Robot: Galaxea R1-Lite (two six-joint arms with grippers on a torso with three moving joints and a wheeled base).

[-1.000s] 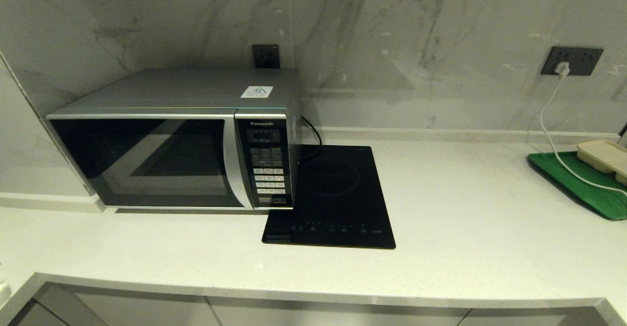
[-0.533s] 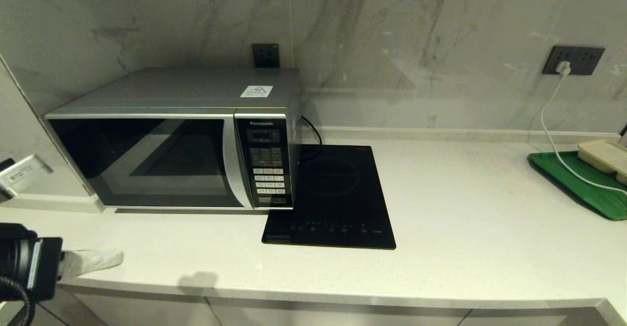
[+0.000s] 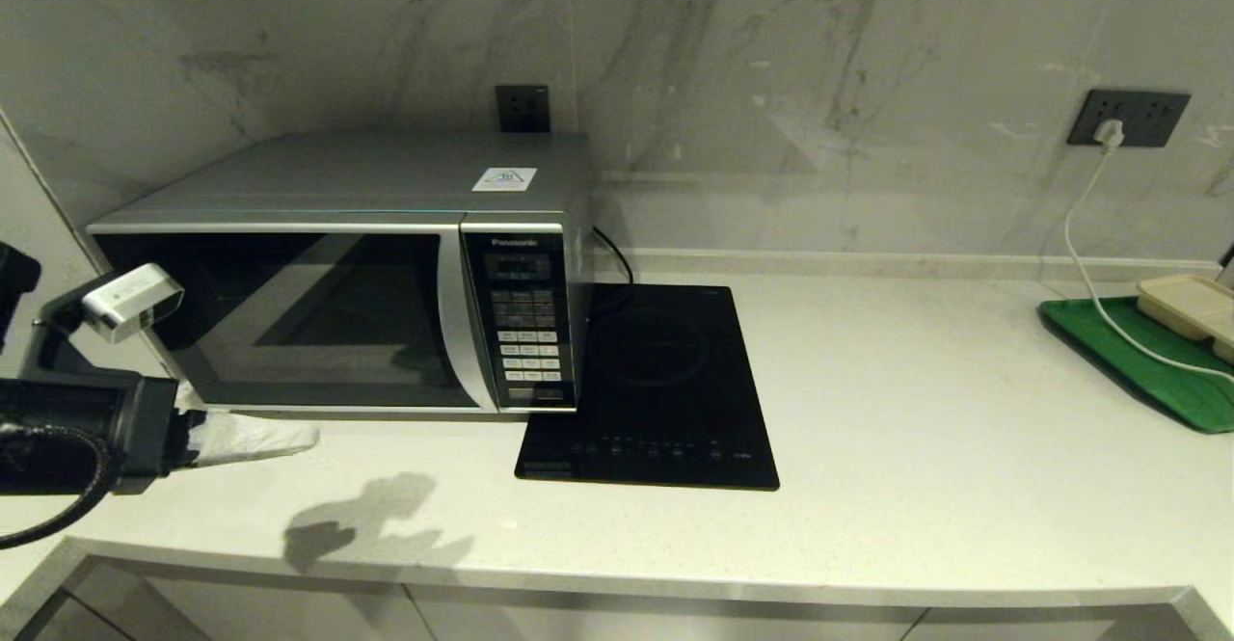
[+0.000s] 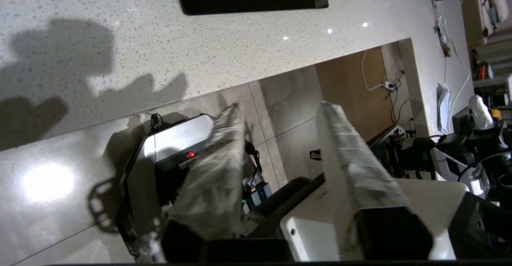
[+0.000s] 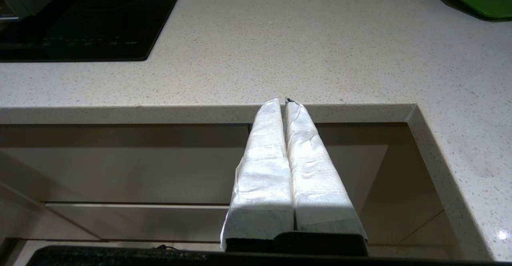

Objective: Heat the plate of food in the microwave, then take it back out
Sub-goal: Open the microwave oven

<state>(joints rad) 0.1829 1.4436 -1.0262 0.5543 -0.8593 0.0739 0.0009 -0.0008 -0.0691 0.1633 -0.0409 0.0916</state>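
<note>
The silver microwave (image 3: 337, 275) stands at the back left of the counter, its dark glass door shut and its curved handle (image 3: 458, 323) beside the keypad panel (image 3: 525, 333). The plate of food shows in no view. My left gripper (image 3: 289, 437) reaches in from the left, high over the counter, well in front of the microwave's left side. In the left wrist view the left gripper (image 4: 280, 105) is open, with nothing between its white-wrapped fingers. My right gripper (image 5: 284, 101) is shut and empty, parked below the counter's front edge, outside the head view.
A flat black induction hob (image 3: 656, 390) lies right of the microwave. At the far right a green tray (image 3: 1147, 361) holds a beige rectangular tray (image 3: 1191, 308), and a white cable (image 3: 1089, 265) runs to it from a wall socket. The counter's front edge (image 5: 200, 112) is close.
My left arm has come into view from the left and moved down and to the right, towards the microwave's front. The microwave door stays shut.
</note>
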